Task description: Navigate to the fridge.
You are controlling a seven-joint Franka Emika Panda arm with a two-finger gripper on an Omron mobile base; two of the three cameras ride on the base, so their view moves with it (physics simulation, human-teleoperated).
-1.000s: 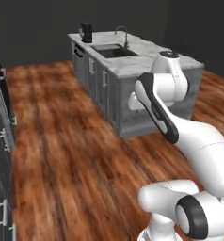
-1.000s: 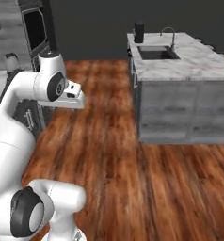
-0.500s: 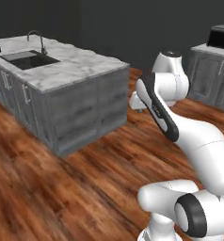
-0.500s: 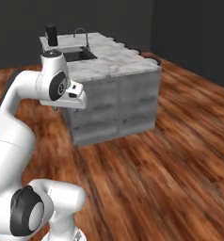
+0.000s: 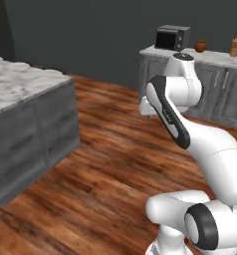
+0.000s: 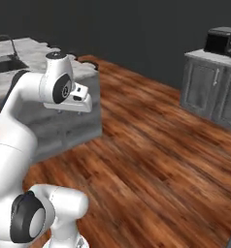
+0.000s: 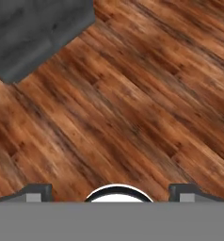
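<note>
The claw (image 7: pixel 111 192), fingertips spread and cut off low, hangs over bare wood floor (image 7: pixel 132 108).

Reddish-brown wooden plank floor (image 5: pixel 105 164) with dark streaked grain and a soft satin sheen. Kitchen island with a pale grey mottled stone-look worktop (image 5: pixel 21 84), smooth and marbled; its sides are grey wood-grain panels (image 5: pixel 36 134), matt. Grey wood-grain cabinets (image 6: pixel 209 92) against the far wall, matt, with thin metal-looking handles, carry a light stone-look worktop (image 5: pixel 210 54). Black boxy microwave (image 5: pixel 172 37) on it, with a dark glossy door. Plain dark grey wall (image 5: pixel 90 35), flat and matt. White robot arm (image 5: pixel 190 124) in smooth, slightly glossy plastic-like shell with dark matt joints. Dark matt gripper (image 7: pixel 111 193) fingertips.
</note>
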